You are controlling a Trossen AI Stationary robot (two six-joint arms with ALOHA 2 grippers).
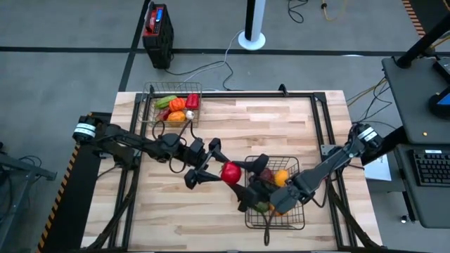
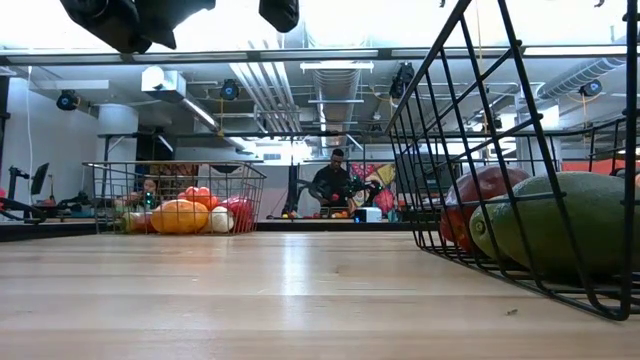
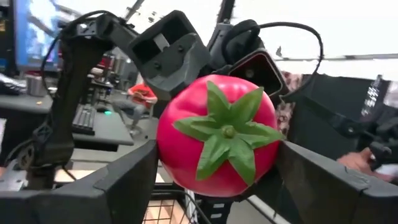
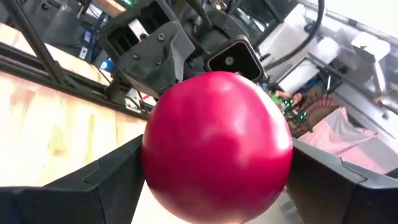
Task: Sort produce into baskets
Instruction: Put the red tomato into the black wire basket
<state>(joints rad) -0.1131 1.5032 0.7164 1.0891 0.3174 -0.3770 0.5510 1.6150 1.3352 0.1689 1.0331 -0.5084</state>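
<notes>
Left gripper (image 1: 223, 171) clamped on the red tomato (image 1: 230, 172), raised just beside the near basket (image 1: 304, 205) — right gripper (image 1: 241, 173) directly opposite, over that basket, fingers also pressing the tomato.

Tomato (image 3: 217, 140): red-pink body, green leaf-shaped calyx; located between the black fingers (image 3: 124, 180). Baskets (image 1: 281, 216): black wire mesh. Far basket (image 1: 149, 98) contents: orange, red, green and white pieces. Near basket contents: orange, green and dark red pieces. Tabletop (image 1: 281, 126): light wood-grain strips.
</notes>
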